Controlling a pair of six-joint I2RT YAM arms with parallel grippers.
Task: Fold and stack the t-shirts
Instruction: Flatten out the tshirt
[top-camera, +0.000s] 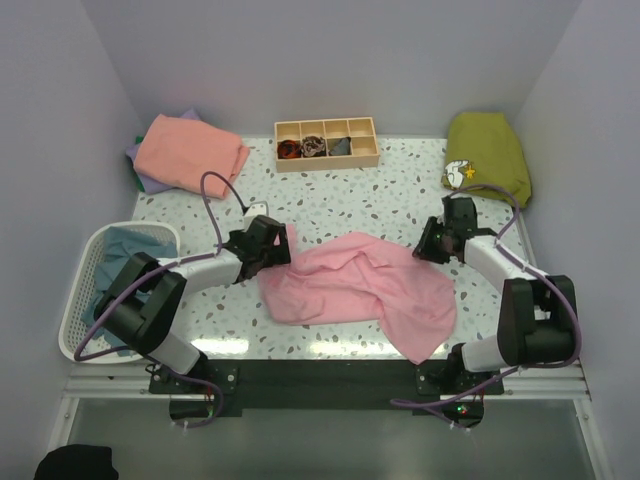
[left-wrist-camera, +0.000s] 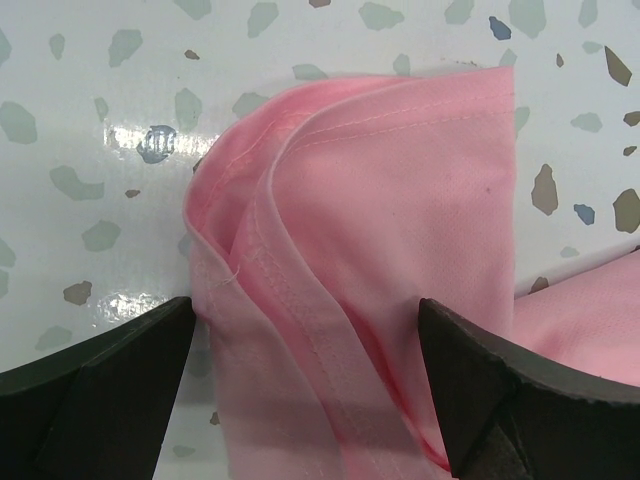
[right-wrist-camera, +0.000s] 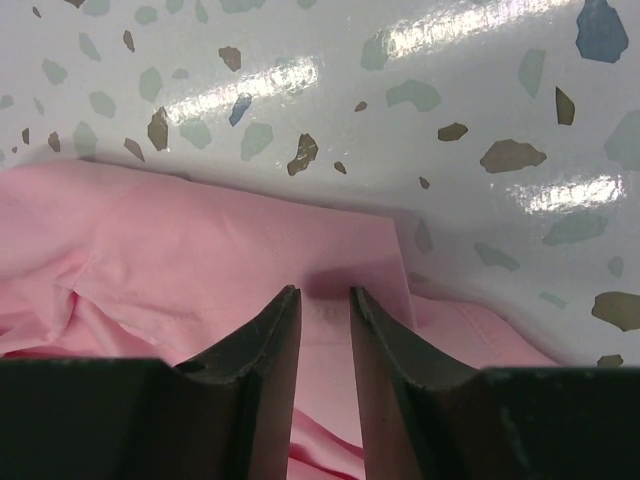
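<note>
The job is only part done. At about ten o'clock on the table (top-camera: 390, 195) there is a neat pile of folded shirts, with a salmon-coral t-shirt (top-camera: 190, 150) on top and a lavender one (top-camera: 140, 158) peeking out under it.

The pink t-shirt (top-camera: 365, 290) lies in the middle, crumpled and not folded yet. It needs to be spread flat, folded and put on the pile.

The left gripper (top-camera: 283, 243) is at the shirt's nine o'clock corner. Its jaws are wide apart, one on each side of the corner, holding nothing. The right gripper (top-camera: 428, 243) is at the shirt's two o'clock edge. Its fingers (right-wrist-camera: 270, 350) are close together with a thin gap, right over the cloth. I cannot tell if they pinch it.

A white basket (top-camera: 75, 300) at nine o'clock has teal-blue cloth (top-camera: 135, 250) in it, probably more shirts to fold. A wooden tray (top-camera: 327, 165) at twelve o'clock holds small dark things in some of its boxes. An olive-green cloth (top-camera: 490, 150) lies at two o'clock.
</note>
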